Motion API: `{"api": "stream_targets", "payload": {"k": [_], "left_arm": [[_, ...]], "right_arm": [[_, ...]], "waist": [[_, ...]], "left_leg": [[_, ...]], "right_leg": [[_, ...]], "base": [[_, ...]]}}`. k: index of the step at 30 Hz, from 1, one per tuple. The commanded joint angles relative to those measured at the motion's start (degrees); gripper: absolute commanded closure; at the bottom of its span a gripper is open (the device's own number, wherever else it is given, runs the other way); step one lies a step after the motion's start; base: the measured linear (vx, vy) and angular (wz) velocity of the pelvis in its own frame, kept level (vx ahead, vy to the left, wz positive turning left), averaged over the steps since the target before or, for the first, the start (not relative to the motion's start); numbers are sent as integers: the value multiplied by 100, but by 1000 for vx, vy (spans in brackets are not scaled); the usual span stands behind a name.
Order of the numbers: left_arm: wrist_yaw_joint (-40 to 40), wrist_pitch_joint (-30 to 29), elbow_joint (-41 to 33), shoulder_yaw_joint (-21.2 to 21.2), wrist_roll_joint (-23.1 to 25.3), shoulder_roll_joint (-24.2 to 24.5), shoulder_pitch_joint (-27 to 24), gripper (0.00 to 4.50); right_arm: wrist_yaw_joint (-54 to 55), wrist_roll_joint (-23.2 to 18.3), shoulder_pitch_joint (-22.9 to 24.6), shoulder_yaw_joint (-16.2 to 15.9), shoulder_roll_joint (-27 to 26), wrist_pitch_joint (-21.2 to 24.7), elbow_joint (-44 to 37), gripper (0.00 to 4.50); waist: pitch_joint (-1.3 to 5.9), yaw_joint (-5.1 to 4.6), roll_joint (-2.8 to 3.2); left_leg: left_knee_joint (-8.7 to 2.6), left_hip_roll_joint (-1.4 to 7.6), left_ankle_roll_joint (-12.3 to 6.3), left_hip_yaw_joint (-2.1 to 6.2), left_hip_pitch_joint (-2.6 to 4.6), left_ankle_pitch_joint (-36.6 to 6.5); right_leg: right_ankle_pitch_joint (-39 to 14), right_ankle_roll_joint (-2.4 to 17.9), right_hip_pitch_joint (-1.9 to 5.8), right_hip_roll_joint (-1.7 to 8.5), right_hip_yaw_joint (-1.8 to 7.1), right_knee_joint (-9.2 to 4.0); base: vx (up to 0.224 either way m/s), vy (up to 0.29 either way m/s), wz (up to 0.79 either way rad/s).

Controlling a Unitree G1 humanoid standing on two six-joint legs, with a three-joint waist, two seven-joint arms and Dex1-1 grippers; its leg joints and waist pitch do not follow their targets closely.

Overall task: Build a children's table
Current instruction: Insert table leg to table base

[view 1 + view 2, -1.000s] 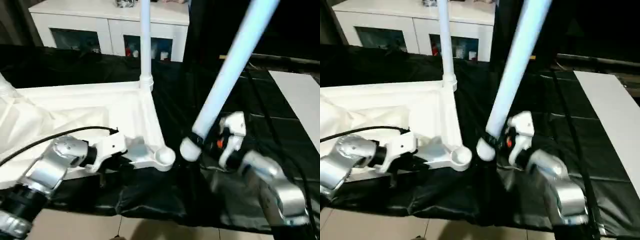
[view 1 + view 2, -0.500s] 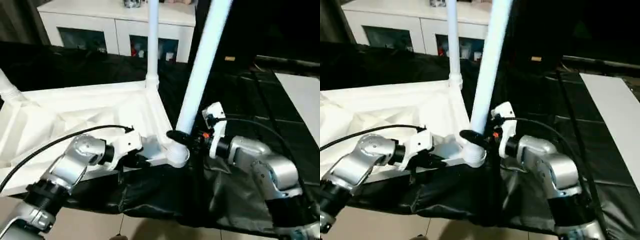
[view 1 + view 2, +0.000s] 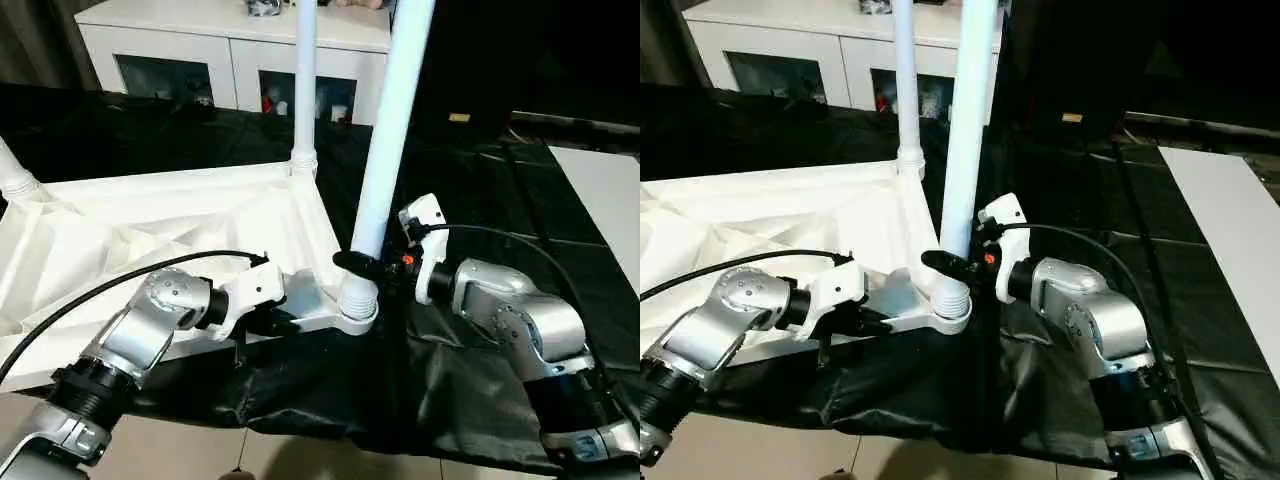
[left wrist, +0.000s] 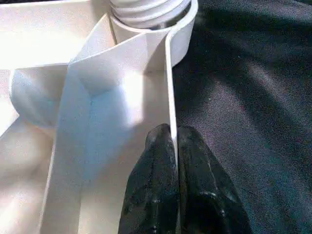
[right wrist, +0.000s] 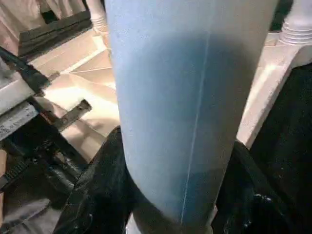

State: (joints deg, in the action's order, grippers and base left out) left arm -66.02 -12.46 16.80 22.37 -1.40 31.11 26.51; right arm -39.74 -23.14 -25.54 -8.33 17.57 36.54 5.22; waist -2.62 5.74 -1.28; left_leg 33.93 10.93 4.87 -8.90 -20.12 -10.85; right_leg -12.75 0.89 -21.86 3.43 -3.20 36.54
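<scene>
1. Tabletop (image 3: 150, 220): white ribbed plastic, underside up on black cloth (image 3: 480, 200).
2. Leg (image 3: 385, 150): smooth tapered tube, threaded end in the tabletop's near corner socket (image 3: 357, 310).
3. Right gripper (image 3: 362, 265) clasps the leg just above the tabletop.
4. Left gripper (image 4: 174, 141) pinches the tabletop's thin rim, arm reaching in at a downward slant.

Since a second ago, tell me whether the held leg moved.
Yes. The leg swung upright and its foot shifted left into the tabletop's corner socket.

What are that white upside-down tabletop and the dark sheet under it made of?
The white ribbed rectangular tabletop looks like moulded plastic: smooth, faintly glossy, with thin ribs and walls. The black sheet beneath seems a thin cloth or plastic film, since it creases and shines; which one is unclear.
</scene>
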Motion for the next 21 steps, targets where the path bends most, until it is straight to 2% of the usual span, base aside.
{"api": "stream_targets", "payload": {"k": [1,4,9,10,16,18,21], "left_arm": [[-142,171,-34,96,54,-13,120,450],[-156,160,-26,84,71,-12,127,450],[-154,156,-21,72,80,-9,128,450],[-115,166,-14,48,84,-17,133,450],[-35,170,16,12,93,-46,150,450],[-2,170,8,-5,98,-46,137,450],[10,165,-1,-18,99,-40,126,450]], "right_arm": [[24,107,10,-97,-21,112,189,267],[-128,99,87,-175,-19,195,353,267],[-117,154,139,-175,-40,75,549,267],[-51,142,188,-60,-106,-6,615,267],[53,131,321,152,-226,-329,751,267],[158,69,547,391,-353,-668,786,267],[138,3,800,507,-414,-910,725,267]], "waist": [[271,-29,16],[267,-26,27],[264,-26,21],[265,-29,15],[259,-21,21],[259,-22,9],[254,-8,10]], "left_leg": [[-470,208,205,22,12,-1230],[-478,216,204,23,25,-1268],[-483,219,209,22,27,-1314],[-485,217,212,24,26,-1353],[-498,225,223,28,31,-1437],[-504,228,217,30,30,-1483],[-519,236,200,34,34,-1565]], "right_leg": [[-1257,891,209,460,317,-516],[-1290,869,196,460,317,-526],[-1272,886,189,460,318,-530],[-1354,878,189,466,320,-536],[-1470,854,169,476,322,-555],[-1536,833,168,476,321,-563],[-1588,794,161,477,321,-579]], "base": [[0,0,0],[0,0,0],[0,0,0],[0,0,0],[0,0,0],[0,0,0],[0,0,0]]}}
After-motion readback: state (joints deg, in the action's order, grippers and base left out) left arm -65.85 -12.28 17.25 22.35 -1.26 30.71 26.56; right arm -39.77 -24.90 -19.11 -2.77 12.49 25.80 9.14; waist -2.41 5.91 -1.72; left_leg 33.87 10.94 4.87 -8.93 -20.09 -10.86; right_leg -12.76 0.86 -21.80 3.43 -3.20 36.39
